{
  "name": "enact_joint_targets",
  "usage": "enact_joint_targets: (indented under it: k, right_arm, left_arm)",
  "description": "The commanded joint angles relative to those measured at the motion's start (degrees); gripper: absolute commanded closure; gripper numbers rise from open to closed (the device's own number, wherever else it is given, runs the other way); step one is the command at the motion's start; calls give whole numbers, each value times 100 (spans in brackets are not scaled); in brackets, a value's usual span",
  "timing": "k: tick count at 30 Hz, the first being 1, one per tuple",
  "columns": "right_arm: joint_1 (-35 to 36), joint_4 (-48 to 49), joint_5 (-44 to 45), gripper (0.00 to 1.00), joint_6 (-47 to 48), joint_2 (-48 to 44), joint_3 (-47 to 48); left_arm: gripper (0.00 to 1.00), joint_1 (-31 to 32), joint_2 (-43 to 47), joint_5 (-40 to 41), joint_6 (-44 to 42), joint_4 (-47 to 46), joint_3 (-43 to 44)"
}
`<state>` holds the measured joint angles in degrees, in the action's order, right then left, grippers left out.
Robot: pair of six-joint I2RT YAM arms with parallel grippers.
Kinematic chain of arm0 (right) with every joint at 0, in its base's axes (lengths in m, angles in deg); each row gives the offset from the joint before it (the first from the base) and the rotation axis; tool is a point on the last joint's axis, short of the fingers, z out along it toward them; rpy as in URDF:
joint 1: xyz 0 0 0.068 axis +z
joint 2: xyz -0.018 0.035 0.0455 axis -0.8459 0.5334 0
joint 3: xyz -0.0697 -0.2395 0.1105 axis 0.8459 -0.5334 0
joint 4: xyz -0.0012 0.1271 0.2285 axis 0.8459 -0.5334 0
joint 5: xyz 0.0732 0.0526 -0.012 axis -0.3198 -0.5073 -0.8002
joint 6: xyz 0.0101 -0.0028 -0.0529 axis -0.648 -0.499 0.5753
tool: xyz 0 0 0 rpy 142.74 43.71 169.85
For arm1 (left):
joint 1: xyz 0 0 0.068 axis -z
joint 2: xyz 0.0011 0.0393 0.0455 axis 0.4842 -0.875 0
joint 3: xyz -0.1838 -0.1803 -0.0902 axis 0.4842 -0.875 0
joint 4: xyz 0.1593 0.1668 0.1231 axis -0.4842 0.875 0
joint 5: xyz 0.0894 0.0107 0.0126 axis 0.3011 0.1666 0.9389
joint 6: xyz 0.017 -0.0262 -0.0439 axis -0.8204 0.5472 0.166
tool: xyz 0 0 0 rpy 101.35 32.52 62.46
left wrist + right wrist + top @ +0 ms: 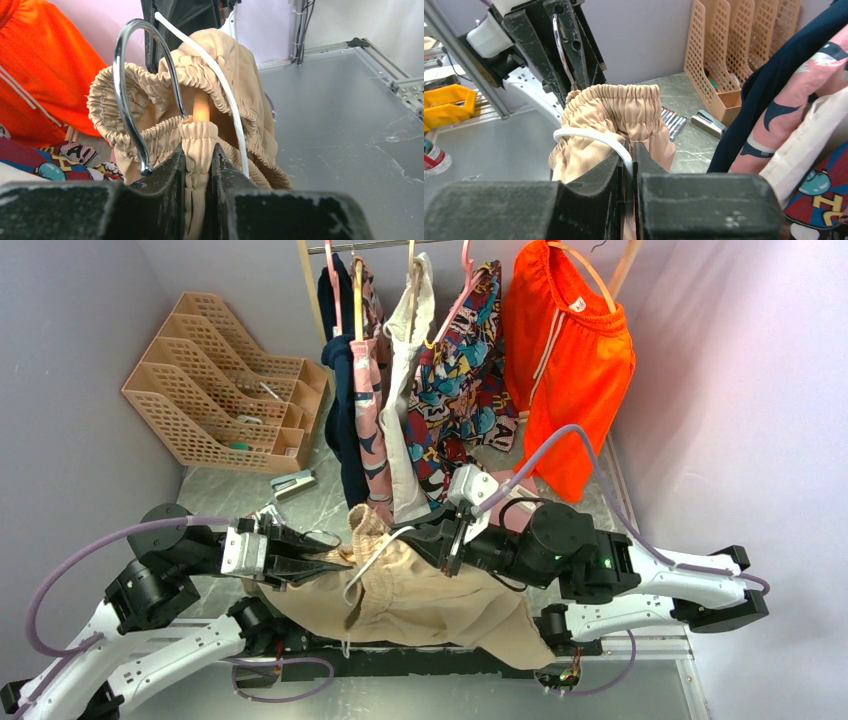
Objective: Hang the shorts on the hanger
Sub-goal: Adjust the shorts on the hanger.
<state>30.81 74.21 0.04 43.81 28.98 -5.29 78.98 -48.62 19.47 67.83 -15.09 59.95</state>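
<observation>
Right now your left gripper (199,150) pinches the shorts (420,590) by the waistband, and your right gripper (630,150) squeezes the band and white drawstring (589,136). The shorts hang between both arms. The hanger (201,107) pokes up inside the waist. I think you are fitting them on; next, spread the band gently.

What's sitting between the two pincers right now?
The gathered elastic waistband of the beige fabric shorts, with its white drawstring, stretches from the left pincer to the right pincer, both clamped on it; the top external view shows it.
</observation>
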Motion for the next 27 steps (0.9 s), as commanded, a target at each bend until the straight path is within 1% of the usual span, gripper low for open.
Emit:
enact_joint_targets:
  k: [1,4,7,8,9,12,13,16,20,27]
  right_arm:
    - [22,-75,404,89,127,-66,428]
    - [25,-245,537,82,205,73,818]
    - [28,-277,583,81,269,153,1008]
    - [26,-266,574,82,281,172,1042]
    - [28,-259,543,85,296,187,1077]
    - [27,-245,290,98,294,254,1168]
    - [23,-258,171,100,278,276,1204]
    - [26,-284,-262,100,214,343,1297]
    - [24,-445,-724,100,100,521,1512]
    - [20,-557,-1484,100,-232,878,1986]
  left_arm:
    - [93,-33,87,599,-100,-208,49]
    - [93,-40,67,730,-55,-248,33]
    - [93,-40,16,801,25,-268,13]
    - [93,-38,-4,832,38,-265,7]
    - [93,-39,-18,885,60,-265,0]
    - [93,-45,-15,1285,181,-338,-49]
    - [93,-36,4,1461,216,-400,-82]
    - [93,-37,63,1956,400,-690,-197]
    - [93,-40,8,2129,492,-901,-242]
    - [93,-37,-120,2727,653,-1153,-243]
